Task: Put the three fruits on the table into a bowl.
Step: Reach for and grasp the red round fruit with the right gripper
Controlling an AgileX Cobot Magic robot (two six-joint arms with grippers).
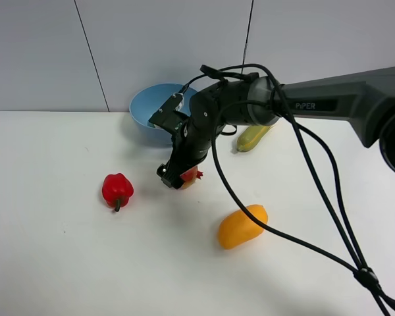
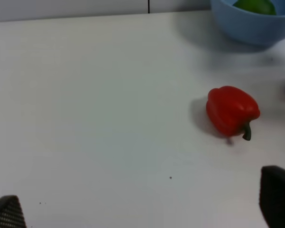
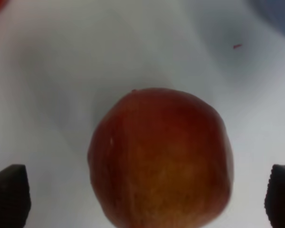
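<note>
Right fingers [image 3: 9,195] spread wide either side of round red pomegranate [image 3: 161,156], not touching it; fruit sits on white bench [image 1: 66,263] near light-blue plastic bowl [image 1: 143,125]. Glossy green lime [image 2: 254,5] lies inside bowl. Elongated orange-yellow mango [image 1: 242,226] on bench, well apart. Left fingers [image 2: 278,197] spread, high over bench near red bell pepper [image 2: 232,111]

The red pomegranate [image 3: 161,156], tinged yellow on one side, seems to rest on the white table [image 1: 59,257] near the upright light-blue bowl [image 1: 143,108]. A glossy green lime [image 2: 254,5] lies inside the bowl. The orange-yellow mango [image 1: 242,226] lies on its side, well apart.
</note>
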